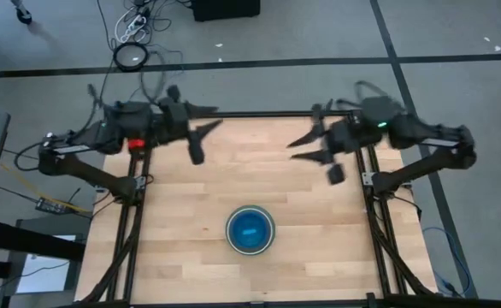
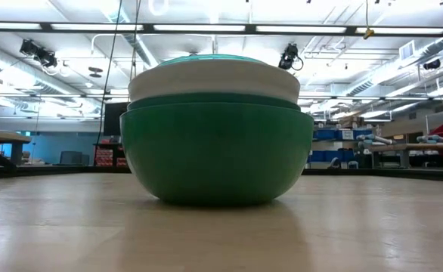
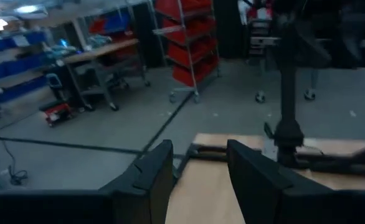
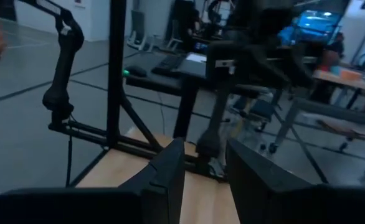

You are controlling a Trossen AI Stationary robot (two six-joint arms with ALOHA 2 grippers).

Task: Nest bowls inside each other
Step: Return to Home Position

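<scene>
Bowl stack (image 1: 250,230) stands at ctr-front of tabletop (image 1: 182,257), apart from every edge; open wood all round. Sage green bowl (image 2: 218,159) outermost. Left end effector (image 3: 199,149) and right end effector (image 4: 205,146) over rear edge, well apart from stack. Both w/ fingers parted, holding nothing.

— What's the floor like?
— Grey floor (image 1: 456,51), with a black tape line (image 1: 319,62) across the upper frame.
— And farther off?
— Red bin racks (image 3: 192,62) upper centre; ceiling strip lights (image 2: 184,28) along the top.
</scene>
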